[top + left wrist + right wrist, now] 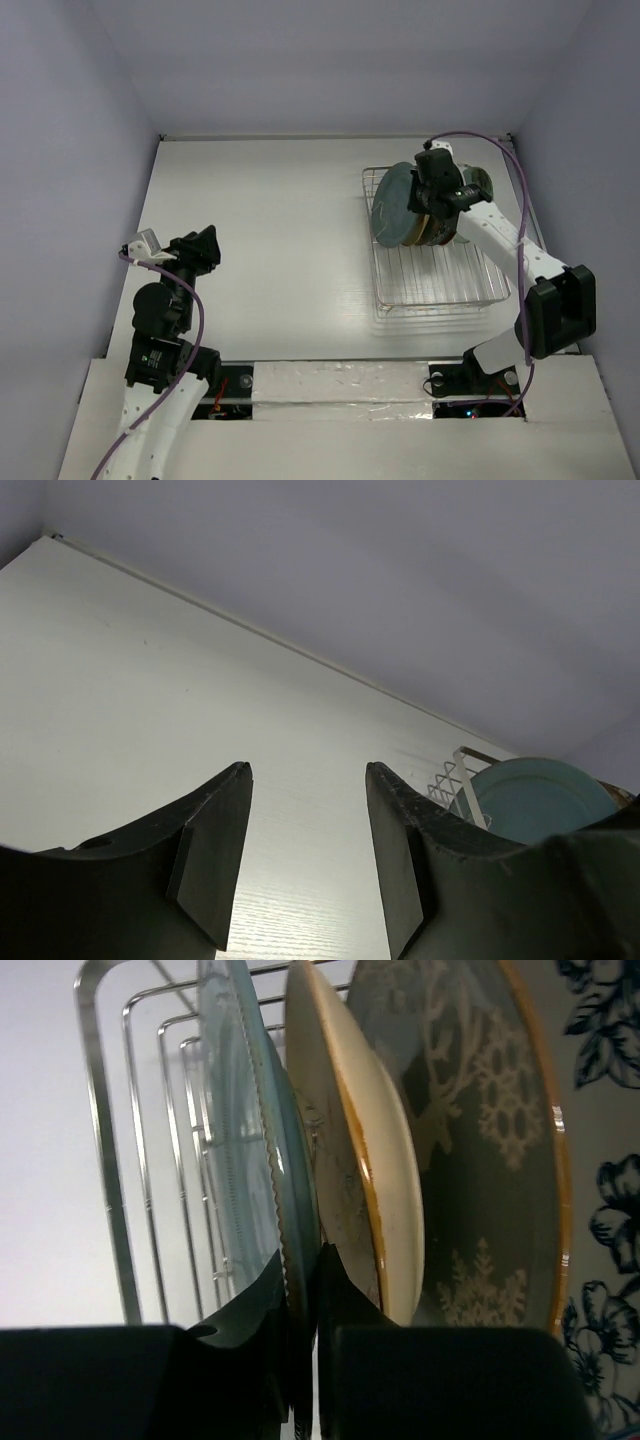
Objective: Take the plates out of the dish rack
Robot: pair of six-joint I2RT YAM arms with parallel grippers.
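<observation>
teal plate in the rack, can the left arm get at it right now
Probably not: the right gripper grips the teal plate by its rim, and the open left gripper sits far off across the table.

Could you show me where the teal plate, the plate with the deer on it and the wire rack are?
teal plate point(393, 205), top view, middle of its face.
deer plate point(480, 1160), right wrist view, its dark patterned face.
dish rack point(440, 285), top view, bare grid floor.
</observation>
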